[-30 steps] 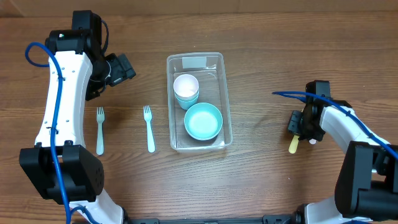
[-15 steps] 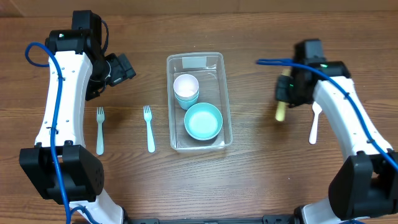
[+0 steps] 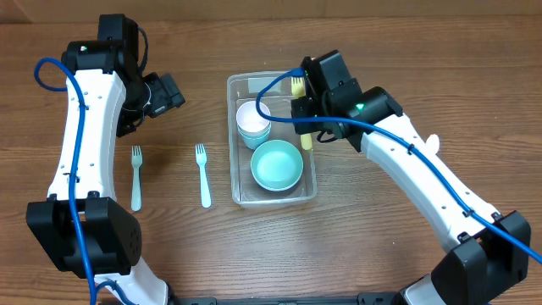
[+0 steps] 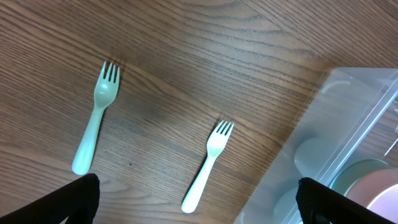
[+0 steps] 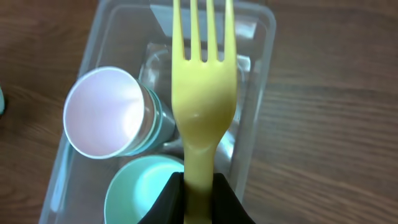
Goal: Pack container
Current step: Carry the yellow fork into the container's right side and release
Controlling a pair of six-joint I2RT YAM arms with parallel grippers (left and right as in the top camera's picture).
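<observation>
Yellow plastic fork [image 5: 202, 93], clamped by its handle in the right end effector [image 5: 198, 198], hangs above the right side of the container [image 3: 306, 127]. The clear container sits in the middle of the wooden table [image 3: 212, 254], its pale label at the far end. The fork's tines point toward that labelled end, so it runs parallel to the container's long wall. This probably lines it up with the narrow strip of free floor there.

Most of the floor is already taken. Stacked cups [image 3: 253, 123], white inside teal, stand at the left, and a teal bowl [image 3: 277, 164] fills the near end.

The left end effector [image 3: 165, 91] is well off to the left, fingers spread and empty. It looks parked clear of the right arm's path. Its wrist camera looks down on a pale green fork [image 3: 201, 175] near the container and a second pale green fork [image 3: 135, 176] further left. Both lie unpacked on the table.
</observation>
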